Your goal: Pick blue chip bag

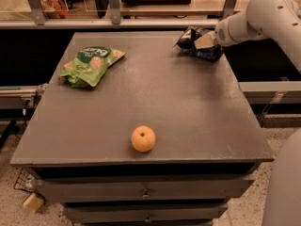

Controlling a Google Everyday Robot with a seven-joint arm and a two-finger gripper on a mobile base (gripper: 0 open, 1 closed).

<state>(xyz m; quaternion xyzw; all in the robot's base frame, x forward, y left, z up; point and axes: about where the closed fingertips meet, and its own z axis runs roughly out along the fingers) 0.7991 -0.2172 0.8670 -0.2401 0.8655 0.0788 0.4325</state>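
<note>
The blue chip bag (189,37) is dark navy glossy foil with pale markings, crumpled, and sits at the far right corner of the desk (188,107), close to its back edge. The claw (205,40) is right on top of it, reaching in from the right at the end of the white arm (263,13); its pale tip covers the bag's middle, and I cannot tell how far open it is or whether it has hold of the bag. The desk carries one blue bag, one green snack bag (90,65) at the far left, and one orange (143,139) near the front edge. The arm is cut off at the right edge.
</note>
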